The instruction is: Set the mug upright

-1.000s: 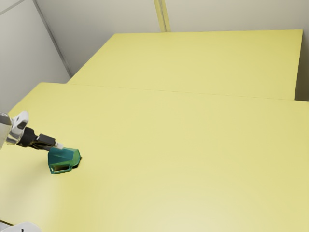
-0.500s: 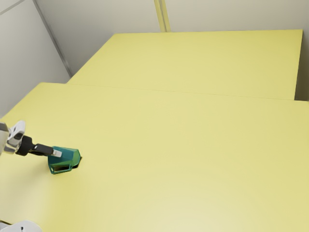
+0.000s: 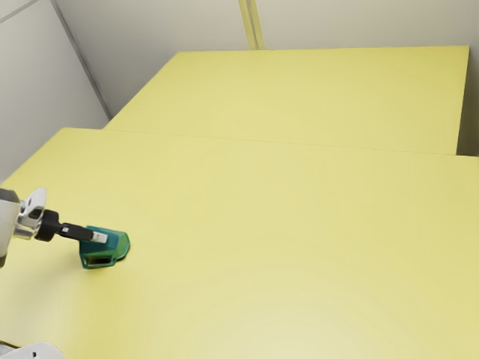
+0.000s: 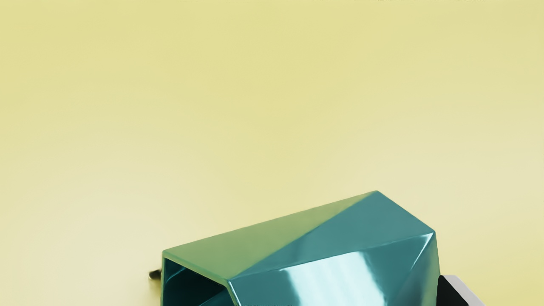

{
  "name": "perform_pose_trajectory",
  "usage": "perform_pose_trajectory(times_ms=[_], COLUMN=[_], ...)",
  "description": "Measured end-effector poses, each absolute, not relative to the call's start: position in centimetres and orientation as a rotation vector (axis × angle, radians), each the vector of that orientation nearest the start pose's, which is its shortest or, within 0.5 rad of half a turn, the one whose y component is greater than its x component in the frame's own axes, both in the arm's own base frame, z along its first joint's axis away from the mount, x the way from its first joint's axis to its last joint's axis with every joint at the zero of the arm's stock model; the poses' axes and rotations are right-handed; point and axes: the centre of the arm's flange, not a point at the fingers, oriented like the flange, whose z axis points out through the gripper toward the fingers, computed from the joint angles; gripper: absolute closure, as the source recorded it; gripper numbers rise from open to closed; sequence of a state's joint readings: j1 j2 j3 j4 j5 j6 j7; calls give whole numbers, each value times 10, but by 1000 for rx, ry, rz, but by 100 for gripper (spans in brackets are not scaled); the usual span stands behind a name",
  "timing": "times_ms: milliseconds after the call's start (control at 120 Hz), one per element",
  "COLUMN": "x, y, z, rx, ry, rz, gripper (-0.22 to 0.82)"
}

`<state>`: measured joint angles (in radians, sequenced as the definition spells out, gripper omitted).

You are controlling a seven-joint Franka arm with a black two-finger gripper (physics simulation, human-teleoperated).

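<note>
Mug (image 3: 120, 245) shifted slightly from worktop (image 3: 269, 239) edge at exterior view's left, remained unrighted; gripper (image 3: 100, 238) opening and hold could not be determined.

The teal mug (image 4: 323, 263) lies sideways on the yellow table (image 4: 212, 106), one finger (image 4: 451, 295) of the pincer (image 3: 100, 238) beside its base.

A yellow tabletop (image 3: 299, 239), another yellow surface (image 3: 314, 93) beyond it, a grey backdrop (image 3: 150, 37)
</note>
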<state>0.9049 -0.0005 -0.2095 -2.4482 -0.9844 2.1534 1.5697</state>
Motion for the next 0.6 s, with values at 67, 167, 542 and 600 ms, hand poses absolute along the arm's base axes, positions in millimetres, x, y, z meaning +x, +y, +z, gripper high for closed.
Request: perform_pose_trajectory(times_ms=[67, 167, 542, 600], x=[377, 380, 392, 395], y=[264, 259, 244, 240], z=[296, 302, 318, 321], rx=[2491, 2487, 2467, 2464], ry=[-254, -294, -354, -366], rz=[731, 749, 811, 817], gripper=[22, 22, 61, 66])
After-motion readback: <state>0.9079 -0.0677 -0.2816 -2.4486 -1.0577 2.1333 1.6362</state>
